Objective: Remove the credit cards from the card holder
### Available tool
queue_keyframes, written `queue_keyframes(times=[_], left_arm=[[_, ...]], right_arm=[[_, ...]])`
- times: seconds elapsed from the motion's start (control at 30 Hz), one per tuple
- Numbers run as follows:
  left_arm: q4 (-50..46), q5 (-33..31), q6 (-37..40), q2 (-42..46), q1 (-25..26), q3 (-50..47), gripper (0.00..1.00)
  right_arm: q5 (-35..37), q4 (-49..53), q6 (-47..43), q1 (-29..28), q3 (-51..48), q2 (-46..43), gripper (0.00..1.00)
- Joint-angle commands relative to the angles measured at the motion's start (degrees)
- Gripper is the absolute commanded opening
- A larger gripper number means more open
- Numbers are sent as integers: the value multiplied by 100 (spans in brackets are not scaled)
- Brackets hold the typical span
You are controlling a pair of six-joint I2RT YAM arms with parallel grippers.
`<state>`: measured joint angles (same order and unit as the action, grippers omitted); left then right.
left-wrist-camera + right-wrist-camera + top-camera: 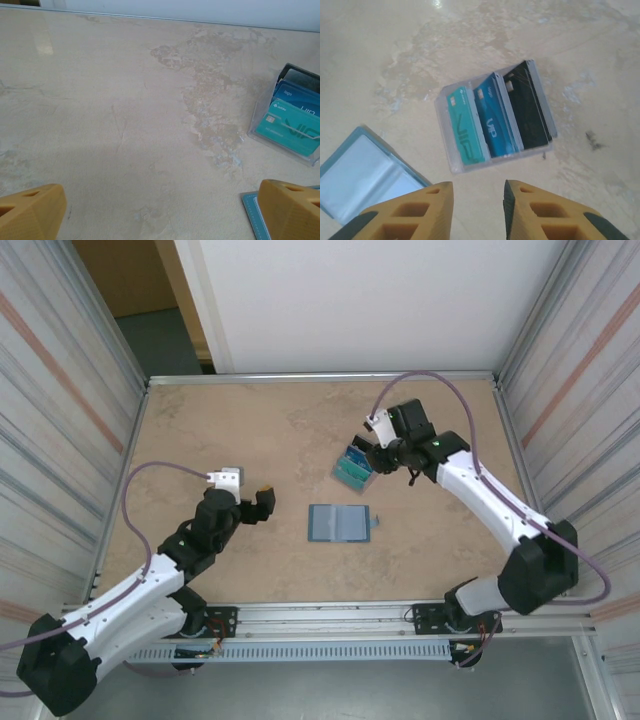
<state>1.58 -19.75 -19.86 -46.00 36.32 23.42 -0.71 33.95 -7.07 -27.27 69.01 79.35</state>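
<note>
Clear stand (445,145) holds teal, blue, black credit cards (492,120); card holder (360,175) open.

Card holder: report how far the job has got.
Done: the card holder lies open and looks empty; teal, blue and black credit cards stand in a clear rack. In hand: nothing; the right end effector is open near the rack. Remaining: apparently nothing.

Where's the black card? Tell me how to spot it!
On the tan table, a clear plastic stand sits beyond the open wallet. Three cards stand in it; the black card is at one end, beside the blue card and farthest from the teal card.
</note>
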Motion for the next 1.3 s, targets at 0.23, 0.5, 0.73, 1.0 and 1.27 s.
queue_keyframes(times=[0.23,0.5,0.73,1.0,1.27], left_arm=[[136,-163,129,359,-45,-227,99],[246,-251,433,654,-45,-364,99],[462,-389,623,842,-46,-442,99],[688,-1021,1207,806,-54,-404,99],[913,-739,1299,413,-1058,-338,99]], right_arm=[[1289,-231,1201,90,-1033,-1652,59],[2095,-355,1899,220,-1862,-2923,99],[2988,-732,2534,605,-2589,-3852,99],[3703,-1077,3357,1073,-3338,-4377,99],[3805,-1629,3032,1169,-3682,-4156,99]])
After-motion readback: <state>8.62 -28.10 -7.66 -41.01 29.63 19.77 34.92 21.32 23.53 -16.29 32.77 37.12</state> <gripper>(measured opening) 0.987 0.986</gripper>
